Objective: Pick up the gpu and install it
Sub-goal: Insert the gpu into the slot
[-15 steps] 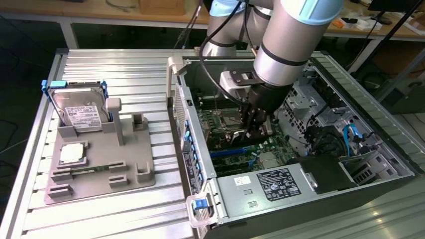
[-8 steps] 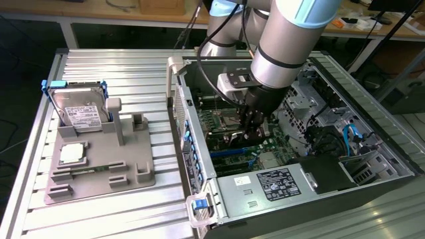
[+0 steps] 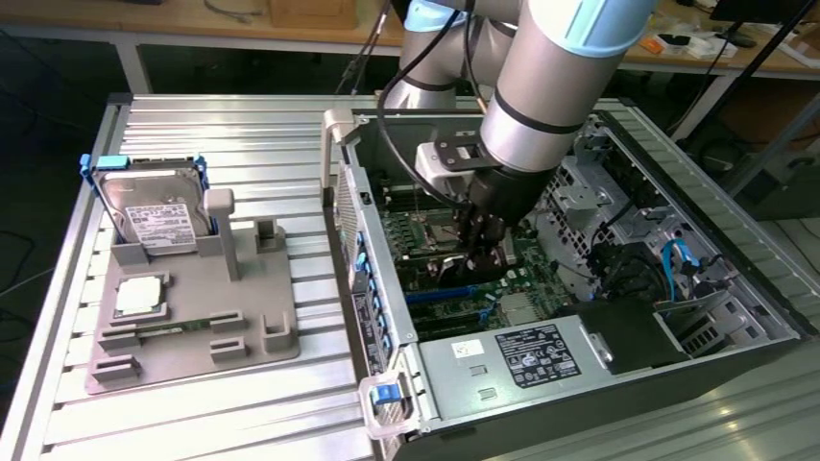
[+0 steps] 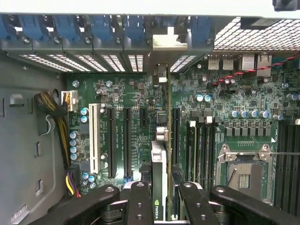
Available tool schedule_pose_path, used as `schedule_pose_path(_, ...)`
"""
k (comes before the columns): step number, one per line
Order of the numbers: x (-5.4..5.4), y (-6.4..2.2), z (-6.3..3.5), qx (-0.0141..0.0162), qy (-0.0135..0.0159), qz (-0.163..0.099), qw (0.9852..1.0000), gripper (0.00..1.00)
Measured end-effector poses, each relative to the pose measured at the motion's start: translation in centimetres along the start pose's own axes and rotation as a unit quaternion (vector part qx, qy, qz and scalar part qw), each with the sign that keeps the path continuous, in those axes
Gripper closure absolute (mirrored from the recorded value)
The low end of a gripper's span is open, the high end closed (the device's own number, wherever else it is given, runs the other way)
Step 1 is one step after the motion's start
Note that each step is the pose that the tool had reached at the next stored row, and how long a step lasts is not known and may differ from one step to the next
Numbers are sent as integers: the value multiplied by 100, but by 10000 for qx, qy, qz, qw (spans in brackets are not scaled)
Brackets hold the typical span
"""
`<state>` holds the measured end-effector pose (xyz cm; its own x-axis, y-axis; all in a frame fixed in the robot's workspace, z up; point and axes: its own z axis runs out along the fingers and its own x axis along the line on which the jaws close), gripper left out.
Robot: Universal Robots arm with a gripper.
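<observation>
Gripper fingers (image 4: 137, 201), black and paired, flank the gpu (image 4: 159, 187) and grasp it by its upper edge. The gripper (image 4: 161, 204) thus holds the card on edge over the motherboard (image 4: 140, 89), parallel to the long black expansion slots (image 4: 111, 140). The card's silvery end bracket (image 4: 165, 42) meets the slotted rear wall of the case.

Exterior view: the gripper (image 3: 482, 252) reaches deep into the open computer case (image 3: 640, 384) on the exterior view's right. It is well apart from the hard drive (image 3: 154, 216) and small chip (image 3: 138, 296) on the grey fixture (image 3: 192, 355) at the left.

Judged step: installation, pick-up done. Whether the connector has entered a slot cannot be told. Seating calls for a straight press toward the board, with the card upright and the bracket in its rear opening.
</observation>
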<state>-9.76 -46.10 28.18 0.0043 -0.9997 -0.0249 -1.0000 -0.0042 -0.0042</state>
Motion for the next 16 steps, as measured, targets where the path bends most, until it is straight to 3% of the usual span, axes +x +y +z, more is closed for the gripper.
schedule_pose_path(7, 0, 92, 33, 0, 0, -1, 10000, 73)
schedule_pose_path(16, 1, 97, 48, -1, 0, -1, 10000, 73)
